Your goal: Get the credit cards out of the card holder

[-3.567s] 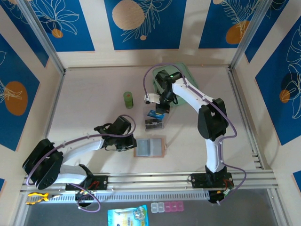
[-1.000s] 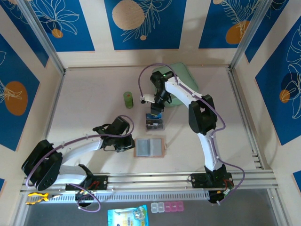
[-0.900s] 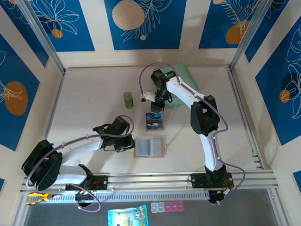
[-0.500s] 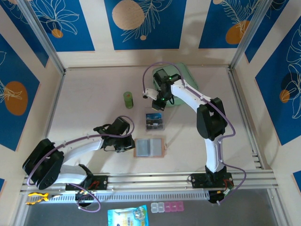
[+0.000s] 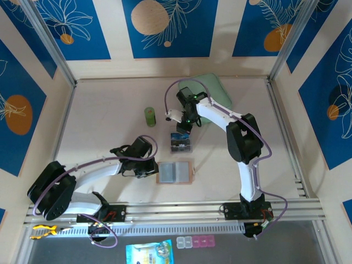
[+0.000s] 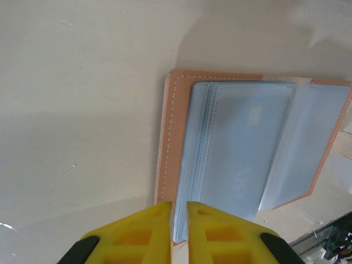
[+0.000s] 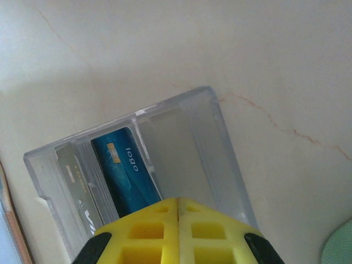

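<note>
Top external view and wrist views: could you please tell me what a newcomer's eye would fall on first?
Probably the card holder, lying open at centre front with its grey-blue sleeves showing and the left tool slightly open at its left edge. Next comes the clear plastic box just beyond it, holding a blue card, with the right tool shut above it. A mint-green case lies at the far side.

Robot lab test cell: pale table [image 5: 104, 137] w/ alu rail [image 5: 176, 207], blue printed wall panels [image 5: 170, 33].
</note>
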Robot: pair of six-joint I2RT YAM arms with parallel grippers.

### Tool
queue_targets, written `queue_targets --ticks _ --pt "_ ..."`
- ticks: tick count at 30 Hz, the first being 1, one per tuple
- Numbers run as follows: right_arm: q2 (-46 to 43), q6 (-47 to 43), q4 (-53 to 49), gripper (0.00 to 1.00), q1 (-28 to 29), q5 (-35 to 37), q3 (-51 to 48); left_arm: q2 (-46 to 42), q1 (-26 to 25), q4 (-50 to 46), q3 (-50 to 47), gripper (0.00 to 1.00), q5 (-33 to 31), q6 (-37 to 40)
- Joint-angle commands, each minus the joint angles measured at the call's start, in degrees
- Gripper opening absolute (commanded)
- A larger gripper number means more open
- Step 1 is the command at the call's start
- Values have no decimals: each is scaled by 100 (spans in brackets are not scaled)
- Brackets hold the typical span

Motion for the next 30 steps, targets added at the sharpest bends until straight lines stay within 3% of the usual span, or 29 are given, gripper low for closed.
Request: queue_targets --ticks 1,7,12,18,25,30 --pt "59 -16 -90 1 44 -47 -50 -45 55 19 -96 13 97 -43" --pt "-152 119 20 2 49 87 -33 -80 57 47 -115 14 104 -59" --pt "-525 648 294 8 61 287 -118 -65 56 125 -118 14 112 -55" --pt "-1280 2296 1007 9 170 -91 -908 78 60 320 -116 13 165 -28" --pt "-2373 5008 2307 9 314 -745 -2512 145 53 427 -150 12 184 86" --pt "-3085 6741 3153 3 588 -950 -3695 243 53 576 -189 10 255 102"
